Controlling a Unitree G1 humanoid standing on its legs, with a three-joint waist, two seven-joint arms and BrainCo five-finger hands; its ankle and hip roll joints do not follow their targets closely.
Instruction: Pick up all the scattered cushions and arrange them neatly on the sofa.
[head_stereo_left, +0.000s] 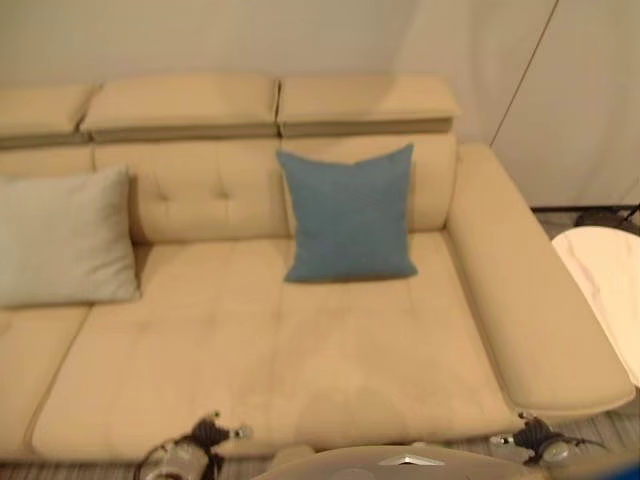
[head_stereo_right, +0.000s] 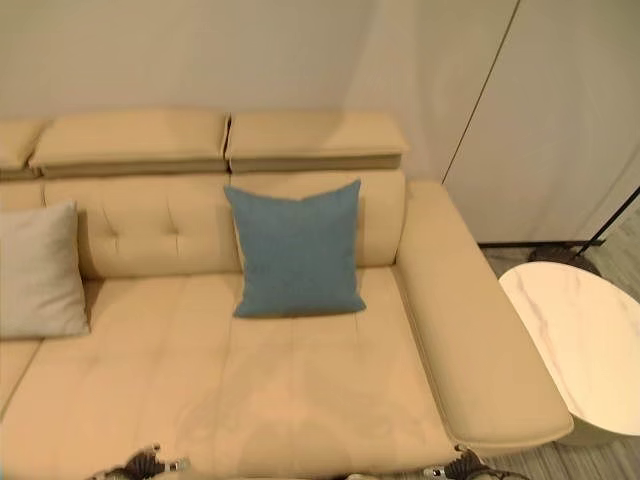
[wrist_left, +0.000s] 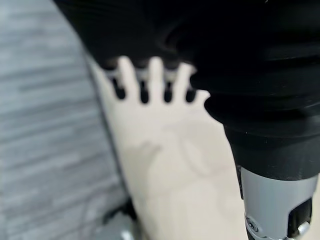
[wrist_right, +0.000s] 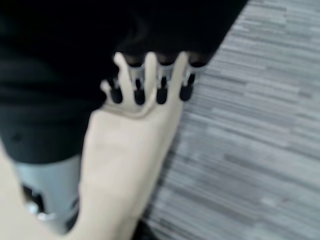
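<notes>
Right now I see two cushions already on the sofa (head_stereo_left: 300, 370). Starting at the left, a grey cushion (head_stereo_left: 62, 238) leans against the backrest, wider than tall. Further right, a blue cushion (head_stereo_left: 348, 213) stands upright against the backrest near the sofa's right arm, roughly square, with no clear long axis. Both sit well beyond my hands, which hang low at the front edge of the seat. My left hand (wrist_left: 150, 82) shows straight, relaxed fingers holding nothing; my right hand (wrist_right: 150, 80) looks the same, released and empty. I judge the grey cushion lies nearer the left hand and the blue one nearer the right. A white round table (head_stereo_right: 580, 345) stands beside the sofa's right end.
</notes>
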